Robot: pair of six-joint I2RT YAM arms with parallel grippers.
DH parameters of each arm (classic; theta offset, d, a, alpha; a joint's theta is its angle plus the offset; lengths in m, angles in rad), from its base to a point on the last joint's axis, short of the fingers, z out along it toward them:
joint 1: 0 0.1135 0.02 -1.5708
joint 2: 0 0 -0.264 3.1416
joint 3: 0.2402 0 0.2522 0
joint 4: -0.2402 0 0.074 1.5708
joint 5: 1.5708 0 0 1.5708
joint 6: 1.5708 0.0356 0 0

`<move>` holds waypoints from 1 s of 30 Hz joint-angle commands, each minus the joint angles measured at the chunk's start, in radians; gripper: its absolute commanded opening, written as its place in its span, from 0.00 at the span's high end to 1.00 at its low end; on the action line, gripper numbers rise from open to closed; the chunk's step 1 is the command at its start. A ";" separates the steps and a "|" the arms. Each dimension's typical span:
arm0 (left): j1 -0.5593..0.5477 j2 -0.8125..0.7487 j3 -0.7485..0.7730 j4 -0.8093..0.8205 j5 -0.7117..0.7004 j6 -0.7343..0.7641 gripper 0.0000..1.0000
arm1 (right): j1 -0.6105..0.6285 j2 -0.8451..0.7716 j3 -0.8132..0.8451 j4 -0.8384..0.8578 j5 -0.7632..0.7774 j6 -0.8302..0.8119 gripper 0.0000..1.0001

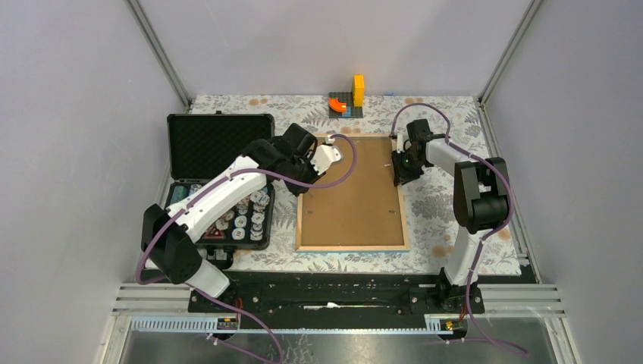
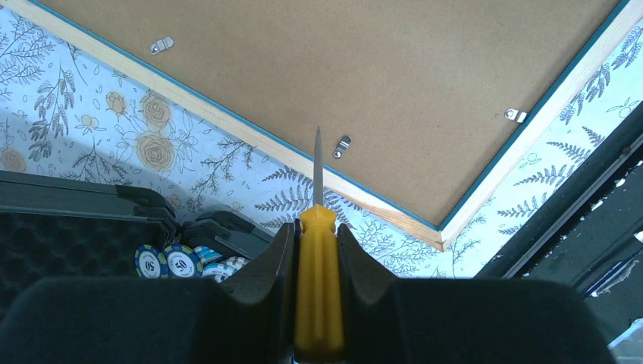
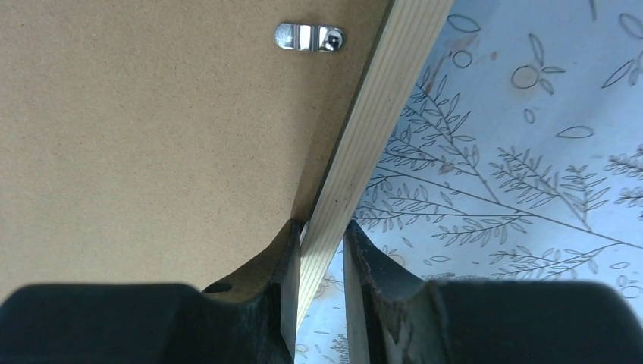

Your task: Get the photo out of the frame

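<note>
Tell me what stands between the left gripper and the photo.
The frame lies face down: its brown backing board, with small metal clips along its edges, covers the photo, which is out of sight.

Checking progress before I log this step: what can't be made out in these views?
- The photo: all views, hidden under the frame lying back up.
- Screwdriver: top view, covered by the left gripper.
- Right gripper: wrist view, unclear whether it pinches the rim yet.

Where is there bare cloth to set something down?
Bare: between the frame and the right wall, and a narrow strip along the frame's near edge. Crowded: the left, with black case and left arm; toy blocks at the far edge.
</note>
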 commanded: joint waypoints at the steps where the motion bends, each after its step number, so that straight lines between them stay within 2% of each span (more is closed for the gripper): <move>1: 0.012 -0.048 0.004 0.020 0.041 -0.009 1.00 | -0.002 0.019 0.013 0.025 0.125 -0.229 0.88; 14: 0.019 -0.057 0.001 0.021 0.116 -0.007 1.00 | 0.018 0.159 0.238 -0.116 -0.053 -0.659 0.82; 17: 0.018 -0.052 -0.001 0.021 0.121 -0.005 1.00 | 0.031 0.169 0.275 -0.123 -0.073 -0.766 0.79; 19: 0.019 -0.047 0.001 0.021 0.130 -0.005 1.00 | 0.045 0.173 0.293 -0.109 -0.063 -0.819 0.72; 21: 0.018 -0.041 0.002 0.021 0.142 -0.010 1.00 | 0.057 0.181 0.326 -0.091 -0.044 -0.804 0.60; 23: 0.018 -0.039 0.003 0.024 0.149 -0.013 1.00 | 0.056 0.188 0.390 -0.098 -0.040 -0.706 0.45; 24: 0.019 -0.040 0.001 0.028 0.151 -0.012 1.00 | 0.055 0.186 0.403 -0.106 -0.038 -0.664 0.42; 30: 0.018 -0.036 0.015 0.040 0.178 -0.006 1.00 | 0.037 0.087 0.328 -0.079 0.011 -0.453 0.36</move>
